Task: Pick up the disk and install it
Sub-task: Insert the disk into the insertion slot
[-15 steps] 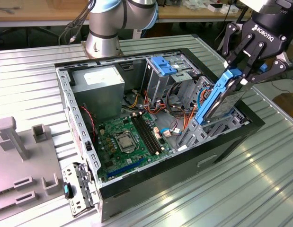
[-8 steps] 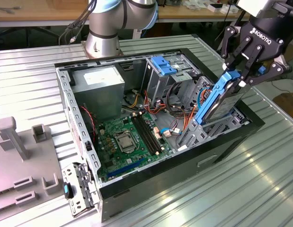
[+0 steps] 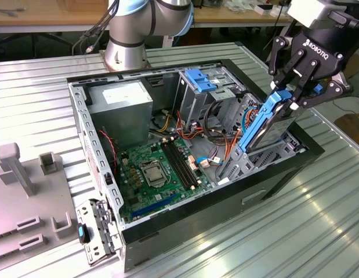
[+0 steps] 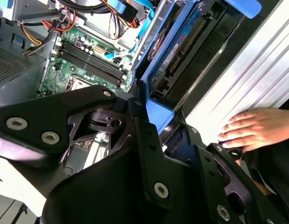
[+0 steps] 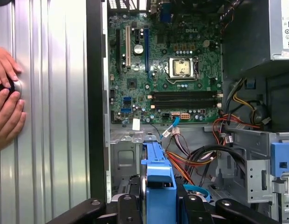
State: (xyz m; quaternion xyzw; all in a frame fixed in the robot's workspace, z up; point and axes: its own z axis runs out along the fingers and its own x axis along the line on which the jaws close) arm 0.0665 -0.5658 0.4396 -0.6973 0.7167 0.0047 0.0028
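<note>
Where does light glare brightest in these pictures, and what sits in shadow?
In the exterior view, white glare streaks the metal table; in the second wrist view, the table beside a hand washes nearly white while the end effector gripping the disk looks black; in the first wrist view, the case wall looks dark.

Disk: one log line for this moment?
held: dark grey hard drive in bright blue plastic carrier | gripper: jaws shut on its upper end | pose: upright, lower end inside open black computer case
</note>
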